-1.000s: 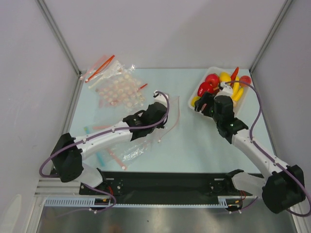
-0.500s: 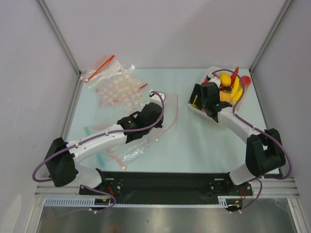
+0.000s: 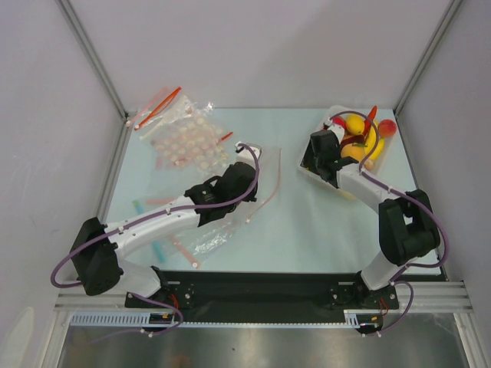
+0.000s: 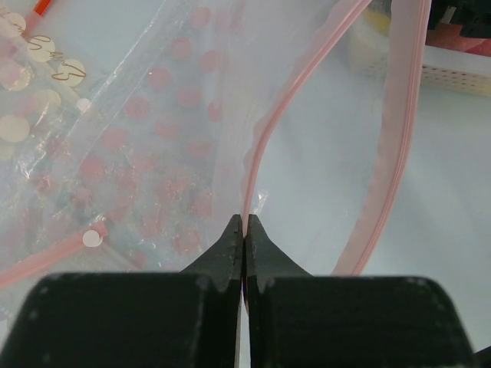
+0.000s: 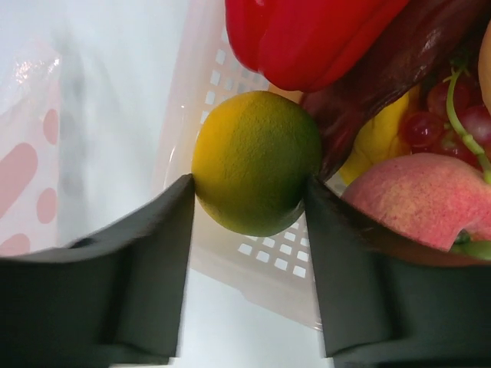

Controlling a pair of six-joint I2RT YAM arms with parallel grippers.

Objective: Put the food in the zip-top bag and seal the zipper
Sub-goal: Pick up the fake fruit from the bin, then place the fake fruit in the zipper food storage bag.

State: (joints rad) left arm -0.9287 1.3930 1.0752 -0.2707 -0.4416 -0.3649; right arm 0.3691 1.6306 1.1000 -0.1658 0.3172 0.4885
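right gripper (image 5: 249, 186) clamped around mango (image 5: 257, 161), left gripper (image 4: 243, 224) pinched shut on zipper (image 4: 257, 146) strip

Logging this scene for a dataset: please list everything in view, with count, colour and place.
zip-top bag: one, clear, mid-table under left arm
zipper: one, pink-red, along bag mouth
dotted bags: several, clear, far left corner
tray: one, white, far right
mango: one, green-yellow, in tray
red pepper: one, red, in tray
peach: one, pink, in tray
eggplant: one, dark, in tray
left end effector: one, black, shut on zipper
right end effector: one, black, gripping mango
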